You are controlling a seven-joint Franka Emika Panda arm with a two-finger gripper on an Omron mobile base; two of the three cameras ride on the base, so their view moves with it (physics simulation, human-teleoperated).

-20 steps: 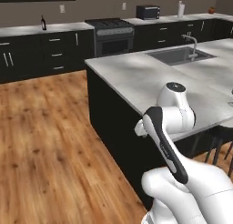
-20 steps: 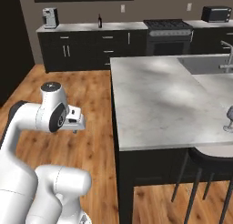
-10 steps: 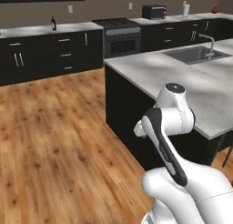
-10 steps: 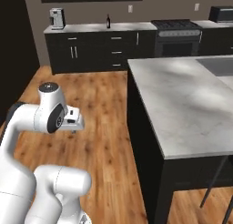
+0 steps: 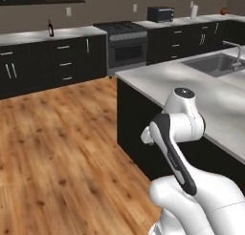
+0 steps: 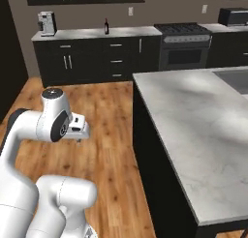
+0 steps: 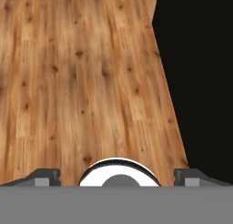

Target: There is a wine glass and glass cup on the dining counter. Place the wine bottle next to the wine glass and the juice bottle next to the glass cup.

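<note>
Driving has swung both base views left along the dining counter [image 5: 210,93]; the wine bottle [image 6: 106,26] stands on the back worktop beyond it. Pincer [image 7: 118,175] wide, empty. Fetching step: approach that bottle next.

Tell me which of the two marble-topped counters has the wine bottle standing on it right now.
The back counter along the wall, over the dark drawers: the wine bottle stands there, left of the stove. The dining counter, the near island, carries no bottle where visible.

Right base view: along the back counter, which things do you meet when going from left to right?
Coffee machine → wine bottle → stove → microwave.
</note>
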